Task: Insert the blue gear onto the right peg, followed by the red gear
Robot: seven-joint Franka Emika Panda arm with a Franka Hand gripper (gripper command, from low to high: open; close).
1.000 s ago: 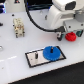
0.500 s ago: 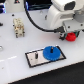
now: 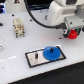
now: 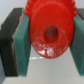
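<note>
The blue gear [image 3: 50, 52] lies flat on the grey black-bordered plate [image 3: 35, 58], at the plate's end toward the exterior view's right. The peg under it shows through its centre hole. One thin dark pin [image 3: 36, 55] stands on the plate's other half. My gripper [image 3: 71, 33] hangs above and to the exterior view's right of the plate, shut on the red gear [image 3: 73, 34]. In the wrist view the red gear [image 4: 50, 30] fills the space between the two teal finger pads [image 4: 23, 42], its centre hole facing the camera.
A small beige block-like object [image 3: 19, 27] stands at the back on the exterior view's left. A dark cable [image 3: 35, 17] curves over the white table [image 3: 20, 47] behind the arm. The table's front edge runs below the plate.
The arm and the red gear have risen and moved a little to the right. The blue gear has stayed on the plate.
</note>
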